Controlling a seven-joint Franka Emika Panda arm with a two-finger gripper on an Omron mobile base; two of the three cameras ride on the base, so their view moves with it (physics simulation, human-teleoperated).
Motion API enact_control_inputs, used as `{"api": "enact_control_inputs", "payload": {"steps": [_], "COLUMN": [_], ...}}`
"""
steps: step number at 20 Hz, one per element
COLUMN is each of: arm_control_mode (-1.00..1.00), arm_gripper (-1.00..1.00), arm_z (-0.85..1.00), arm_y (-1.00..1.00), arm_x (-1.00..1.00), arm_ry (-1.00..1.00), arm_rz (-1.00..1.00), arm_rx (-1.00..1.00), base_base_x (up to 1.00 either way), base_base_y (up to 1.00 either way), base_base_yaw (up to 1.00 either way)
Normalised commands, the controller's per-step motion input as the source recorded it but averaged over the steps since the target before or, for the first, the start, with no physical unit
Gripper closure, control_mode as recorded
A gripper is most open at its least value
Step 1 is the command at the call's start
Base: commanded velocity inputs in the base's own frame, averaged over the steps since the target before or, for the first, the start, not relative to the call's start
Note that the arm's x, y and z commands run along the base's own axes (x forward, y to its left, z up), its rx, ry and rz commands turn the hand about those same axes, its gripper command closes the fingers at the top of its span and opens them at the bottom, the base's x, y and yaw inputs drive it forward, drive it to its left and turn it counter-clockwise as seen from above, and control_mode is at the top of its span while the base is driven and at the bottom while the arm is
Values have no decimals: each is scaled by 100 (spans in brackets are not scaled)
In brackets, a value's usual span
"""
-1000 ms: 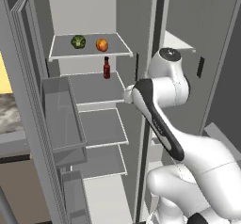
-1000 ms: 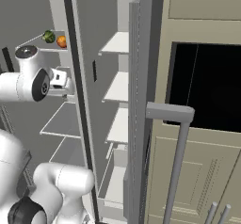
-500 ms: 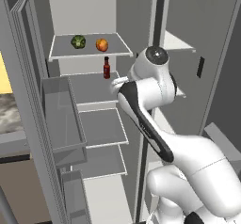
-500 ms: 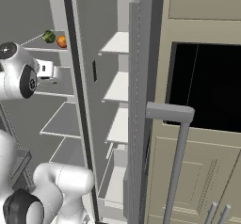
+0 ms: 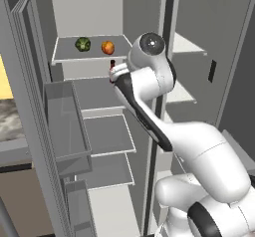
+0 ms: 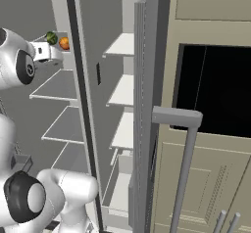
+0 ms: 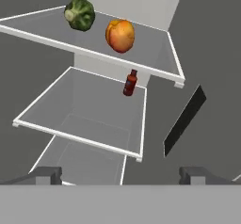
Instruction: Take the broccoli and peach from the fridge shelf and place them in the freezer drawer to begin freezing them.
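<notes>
So the fridge is wide open and the broccoli (image 5: 82,44) and the peach (image 5: 107,47) are both sitting on the top fridge shelf (image 5: 69,57), upper left of the left base view, broccoli left of the peach, close together but not touching. In the hand view they're up top too, broccoli (image 7: 80,13) at upper left and peach (image 7: 120,36) just right of it and a bit lower in the frame. One shelf down there's a slim red sauce bottle (image 7: 130,83), standing upright near that shelf's back right corner.

The tool (image 7: 120,175) is spread wide with nothing in it; the two dark finger tips sit far apart at the bottom of the hand view. It's well short of both items. In the right base view the white hand (image 6: 44,52) sits at upper left, just in front of the food.
</notes>
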Motion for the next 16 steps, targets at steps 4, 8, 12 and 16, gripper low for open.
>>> {"api": "enact_control_inputs", "payload": {"steps": [4, 8, 12, 16], "arm_control_mode": [-100, -100, -100, -100], "arm_gripper": [-100, -100, -100, -100], "arm_z": [16, 0, 0, 8], "arm_y": [0, 0, 1, 8], "arm_x": [37, 55, 56, 44], "arm_ry": [0, 7, 5, -1], "arm_rz": [0, 0, 0, 0], "arm_rx": [-1, 0, 0, 0], "base_base_x": [0, 0, 0, 0], "base_base_y": [0, 0, 0, 0], "base_base_yaw": [0, 0, 0, 0]}}
